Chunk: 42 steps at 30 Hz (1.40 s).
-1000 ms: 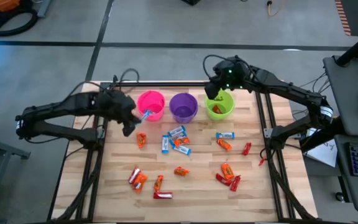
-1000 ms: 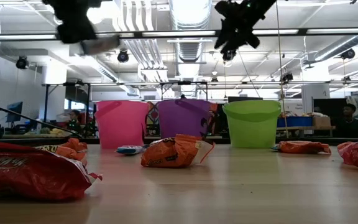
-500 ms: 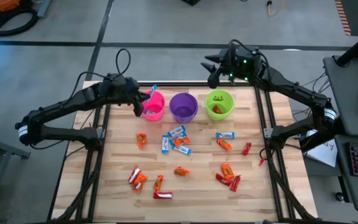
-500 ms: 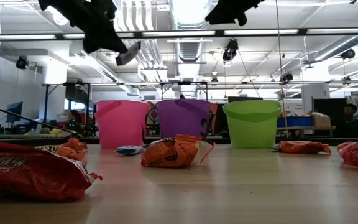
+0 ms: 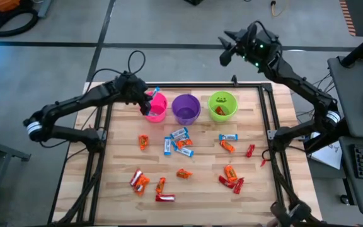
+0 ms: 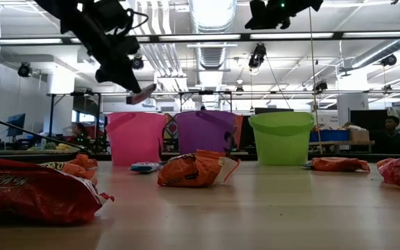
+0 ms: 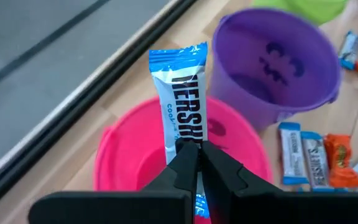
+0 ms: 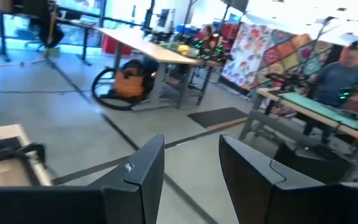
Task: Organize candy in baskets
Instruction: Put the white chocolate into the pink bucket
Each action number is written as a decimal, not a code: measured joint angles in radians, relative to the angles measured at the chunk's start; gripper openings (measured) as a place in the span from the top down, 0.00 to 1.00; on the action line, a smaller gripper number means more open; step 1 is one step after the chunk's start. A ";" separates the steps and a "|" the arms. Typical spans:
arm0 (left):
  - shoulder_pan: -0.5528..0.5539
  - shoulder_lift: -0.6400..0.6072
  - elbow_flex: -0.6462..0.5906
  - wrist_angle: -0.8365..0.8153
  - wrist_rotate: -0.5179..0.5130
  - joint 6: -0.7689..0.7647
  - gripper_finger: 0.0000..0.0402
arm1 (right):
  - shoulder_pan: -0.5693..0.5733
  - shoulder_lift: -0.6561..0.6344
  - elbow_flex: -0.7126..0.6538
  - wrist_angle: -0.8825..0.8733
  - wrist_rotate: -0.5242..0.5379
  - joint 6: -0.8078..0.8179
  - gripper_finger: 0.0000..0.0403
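**Blue candy held over the pink basket**

The left gripper (image 7: 193, 163) pinches a blue candy (image 7: 183, 93) right above the pink basket (image 5: 157, 106), near the table's back edge. The purple basket (image 5: 186, 108) and green basket (image 5: 222, 105) stand beside it. The right gripper (image 8: 191, 163) is open, high past the back edge.

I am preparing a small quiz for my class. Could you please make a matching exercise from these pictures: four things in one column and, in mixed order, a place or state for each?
Things:
1. blue candy bar
2. green bucket
3. right gripper
4. purple bucket

Places or states:
A. between the other two buckets
B. open, raised beyond the table's far edge
C. pinched in the left gripper above the pink bucket
D. has orange candy inside

Pairs: 1-C, 2-D, 3-B, 4-A
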 joint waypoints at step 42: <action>0.015 0.100 0.000 -0.052 0.039 -0.076 0.85 | -0.004 0.017 0.000 0.059 -0.080 0.059 0.64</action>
